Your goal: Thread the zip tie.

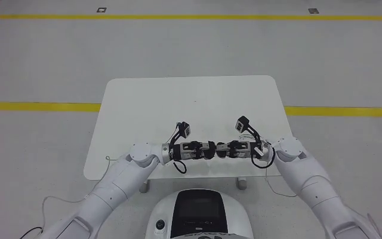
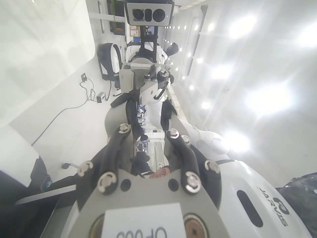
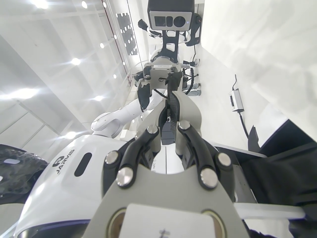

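We see the left gripper (image 1: pixel 210 149) and right gripper (image 1: pixel 229 149) tip to tip over the near edge of the table (image 1: pixel 149 107), only the left with jaws apart. We cannot tell where the zip tie is.

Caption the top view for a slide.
Left gripper and right gripper face each other over the white table's near edge.

Robot lab hall.
Shown by yellow floor lines (image 1: pixel 48 106), white table (image 1: pixel 179 101), ceiling light rows (image 3: pixel 75 61), floor power brick (image 3: pixel 236 101).
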You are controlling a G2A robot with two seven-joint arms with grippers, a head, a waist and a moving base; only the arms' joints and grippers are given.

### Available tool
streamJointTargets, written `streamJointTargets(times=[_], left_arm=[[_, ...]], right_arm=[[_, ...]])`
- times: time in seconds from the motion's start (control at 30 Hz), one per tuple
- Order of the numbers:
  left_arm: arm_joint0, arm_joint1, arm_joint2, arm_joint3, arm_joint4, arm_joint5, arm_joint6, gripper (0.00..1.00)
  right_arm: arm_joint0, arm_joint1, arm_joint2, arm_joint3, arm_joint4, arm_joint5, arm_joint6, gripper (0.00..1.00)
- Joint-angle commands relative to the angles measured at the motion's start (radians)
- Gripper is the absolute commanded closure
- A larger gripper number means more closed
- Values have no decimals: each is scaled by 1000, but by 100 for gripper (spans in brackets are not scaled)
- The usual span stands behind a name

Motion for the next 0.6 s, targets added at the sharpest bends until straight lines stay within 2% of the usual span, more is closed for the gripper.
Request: streamJointTargets(times=[0.0, 0.57], left_arm=[[-2, 0, 2, 2, -1, 0, -1, 85], [-9, -1, 10, 9, 5, 0, -1, 91]], right_arm=[[2, -1, -2, 3, 0, 0, 1, 100], [9, -7, -3, 17, 33, -6, 21, 100]])
